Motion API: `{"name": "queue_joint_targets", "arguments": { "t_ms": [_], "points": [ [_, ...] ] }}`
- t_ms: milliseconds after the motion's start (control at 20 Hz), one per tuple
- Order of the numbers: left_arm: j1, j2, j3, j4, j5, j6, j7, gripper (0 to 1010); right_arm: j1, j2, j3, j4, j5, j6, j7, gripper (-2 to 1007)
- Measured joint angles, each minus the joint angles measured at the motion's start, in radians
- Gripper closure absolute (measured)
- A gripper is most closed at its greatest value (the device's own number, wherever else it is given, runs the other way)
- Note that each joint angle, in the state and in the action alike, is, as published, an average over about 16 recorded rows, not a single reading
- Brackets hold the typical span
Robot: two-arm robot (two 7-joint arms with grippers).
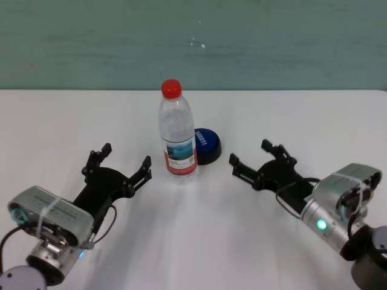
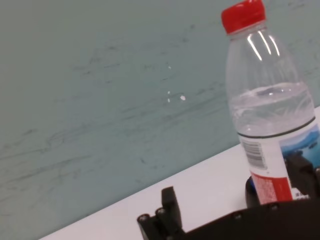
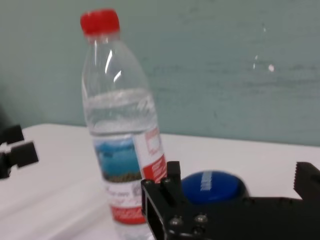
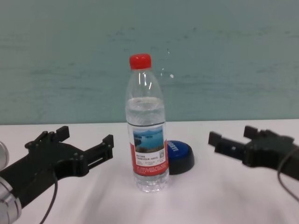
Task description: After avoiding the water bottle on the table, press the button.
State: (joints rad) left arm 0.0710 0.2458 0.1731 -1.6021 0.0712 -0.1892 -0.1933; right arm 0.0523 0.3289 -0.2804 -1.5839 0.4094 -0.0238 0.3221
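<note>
fingers [image 1: 122, 161] spread, bottle [image 1: 178, 134] lake label, button [image 1: 206, 145] lettering unreadable

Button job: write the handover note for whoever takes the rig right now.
Left end effector: open, empty, low over the table, left of the bottle.
Right end effector: open, empty, right of the button, aimed toward it.
Bottle: upright at centre, red cap on, untouched.
Button: just behind and right of the bottle, partly hidden by it from the front.
Done: nothing visible; the button is not pressed.
Left: press the button, probably with the right arm, whose side looks open; keep clear of the bottle.
</note>
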Motion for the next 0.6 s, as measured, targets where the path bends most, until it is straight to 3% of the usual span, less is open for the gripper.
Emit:
{"name": "queue_joint_targets", "arguments": {
  "t_ms": [300, 600],
  "points": [
    [0.0, 0.0, 0.0, 0.0, 0.0, 0.0, 0.0, 10, 0.001, -0.014, -0.014, 0.028, -0.035, -0.027, -0.004, 1],
    [0.0, 0.0, 0.0, 0.0, 0.0, 0.0, 0.0, 10, -0.008, -0.021, -0.015, 0.036, -0.066, -0.055, 0.0, 1]
  ]
}}
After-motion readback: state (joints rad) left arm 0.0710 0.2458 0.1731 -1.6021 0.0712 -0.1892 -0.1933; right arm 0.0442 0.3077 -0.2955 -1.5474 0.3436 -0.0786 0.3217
